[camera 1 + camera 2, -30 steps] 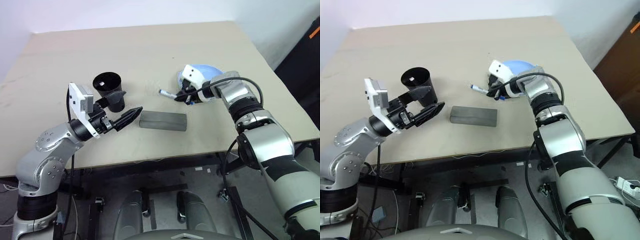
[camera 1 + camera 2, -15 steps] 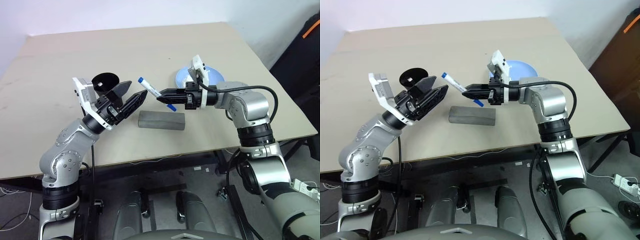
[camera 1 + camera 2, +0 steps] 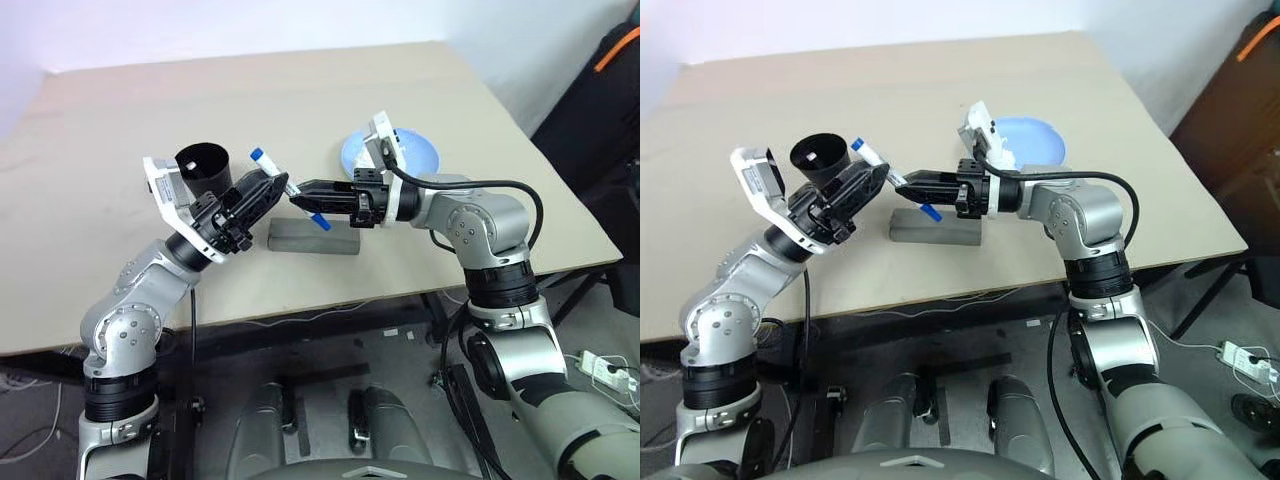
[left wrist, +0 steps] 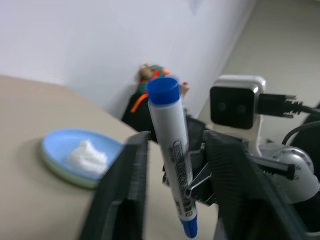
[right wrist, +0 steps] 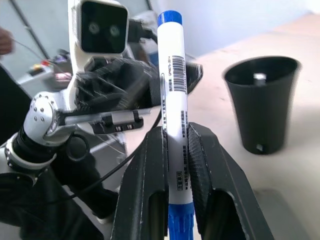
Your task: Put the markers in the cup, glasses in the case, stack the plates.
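Note:
A white marker (image 3: pixel 272 168) with a blue cap hangs tilted above the table between my two grippers. My right gripper (image 3: pixel 302 190) is shut on its lower half (image 5: pixel 172 75), pointing left. My left gripper (image 3: pixel 280 185) has its fingers (image 4: pixel 132 180) drawn in on either side of the marker's upper part (image 4: pixel 172 150). The black cup (image 3: pixel 203 165) stands upright just behind the left gripper. The grey case (image 3: pixel 312 238) lies shut on the table under the marker. A light blue plate (image 3: pixel 415 152) rests on a pale green one (image 4: pixel 80 181). The glasses are out of view.
A white crumpled lump (image 4: pixel 87 152) lies on the blue plate. The table's front edge (image 3: pixel 330 300) runs just below the case. A dark bag with orange trim (image 3: pixel 620 60) stands beyond the table's right side.
My right gripper carried the marker from beside the plate leftward, over the case and up to the left gripper. The left gripper's fingers went from wide open to closed in on the marker.

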Robot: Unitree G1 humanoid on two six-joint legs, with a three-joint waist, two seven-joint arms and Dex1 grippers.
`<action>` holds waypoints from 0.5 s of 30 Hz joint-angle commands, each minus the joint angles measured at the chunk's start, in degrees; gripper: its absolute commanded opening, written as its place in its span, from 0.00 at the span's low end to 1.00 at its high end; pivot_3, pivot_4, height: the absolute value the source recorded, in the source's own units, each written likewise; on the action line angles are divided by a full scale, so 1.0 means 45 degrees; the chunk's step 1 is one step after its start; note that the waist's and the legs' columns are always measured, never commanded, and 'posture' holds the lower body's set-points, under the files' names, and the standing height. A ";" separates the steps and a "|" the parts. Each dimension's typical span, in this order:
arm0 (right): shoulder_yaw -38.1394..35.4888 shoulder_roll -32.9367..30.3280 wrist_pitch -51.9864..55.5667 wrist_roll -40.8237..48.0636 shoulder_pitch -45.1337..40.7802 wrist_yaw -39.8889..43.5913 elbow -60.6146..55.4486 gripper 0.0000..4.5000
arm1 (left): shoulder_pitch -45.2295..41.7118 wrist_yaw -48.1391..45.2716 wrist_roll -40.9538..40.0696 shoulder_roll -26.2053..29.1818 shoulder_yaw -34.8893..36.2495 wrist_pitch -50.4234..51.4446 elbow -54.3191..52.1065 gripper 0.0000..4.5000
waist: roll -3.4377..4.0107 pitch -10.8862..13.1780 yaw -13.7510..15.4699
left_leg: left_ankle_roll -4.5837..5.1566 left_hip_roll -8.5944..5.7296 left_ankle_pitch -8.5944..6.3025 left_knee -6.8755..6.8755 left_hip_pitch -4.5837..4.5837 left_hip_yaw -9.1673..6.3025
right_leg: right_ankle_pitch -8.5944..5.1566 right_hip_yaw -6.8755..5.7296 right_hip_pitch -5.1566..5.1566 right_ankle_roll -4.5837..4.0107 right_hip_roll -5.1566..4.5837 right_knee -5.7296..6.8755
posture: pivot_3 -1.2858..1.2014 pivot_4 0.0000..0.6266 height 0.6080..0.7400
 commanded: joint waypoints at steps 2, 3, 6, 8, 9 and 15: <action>0.0078 -0.0047 -0.0096 0.0430 -0.0162 0.0019 -0.0444 0.06 | -0.0063 0.0094 -0.0622 -0.0033 0.0276 -0.0131 -0.0640 0.07 | 0.0087 0.0006 -0.0079 | 0.0109 0.0019 -0.0067 0.0266 0.0003 -0.0495 | -0.0019 -0.0139 0.0143 -0.0032 0.0150 0.0003 | 0.52 0.24 0.90; 0.0115 -0.0059 -0.0091 0.0484 -0.0144 0.0027 -0.0476 0.06 | -0.0058 0.0123 -0.0737 -0.0044 0.0299 -0.0118 -0.0659 0.07 | 0.0087 0.0006 -0.0081 | 0.0164 0.0039 -0.0107 0.0307 0.0000 -0.0515 | -0.0009 -0.0172 0.0186 -0.0011 0.0173 -0.0028 | 0.52 0.24 0.90; 0.0236 -0.0093 -0.0069 0.0559 -0.0083 0.0031 -0.0479 0.06 | 0.0011 0.0140 -0.0940 0.0059 0.0331 -0.0056 -0.0702 0.07 | 0.0085 0.0005 -0.0013 | 0.0190 0.0044 -0.0122 0.0264 -0.0003 -0.0490 | 0.0123 -0.0183 0.0217 0.0072 0.0201 -0.0199 | 0.52 0.24 0.90; 0.0334 -0.0161 -0.0150 0.0569 -0.0015 0.0103 -0.0551 0.06 | 0.0035 0.0157 -0.1033 0.0115 0.0352 -0.0040 -0.0697 0.07 | 0.0082 0.0005 0.0058 | 0.0208 0.0043 -0.0132 0.0272 -0.0004 -0.0451 | 0.0133 -0.0164 0.0215 0.0090 0.0195 -0.0203 | 0.52 0.24 0.90; 0.0366 -0.0196 -0.0185 0.0598 0.0035 0.0161 -0.0608 0.06 | 0.0043 0.0158 -0.1045 0.0136 0.0358 -0.0047 -0.0689 0.07 | 0.0080 0.0005 0.0090 | 0.0213 0.0042 -0.0135 0.0278 -0.0008 -0.0442 | 0.0135 -0.0164 0.0211 0.0093 0.0192 -0.0204 | 0.52 0.24 0.90; -0.0012 -0.0511 0.0253 0.1423 0.0211 0.0538 -0.1024 0.37 | 0.0093 0.0202 -0.0878 0.0372 0.0439 -0.0113 -0.0567 0.07 | 0.0078 0.0005 0.0079 | 0.0239 0.0051 -0.0147 0.0292 -0.0016 -0.0397 | 0.0143 -0.0141 0.0207 0.0108 0.0191 -0.0205 | 0.52 0.24 0.90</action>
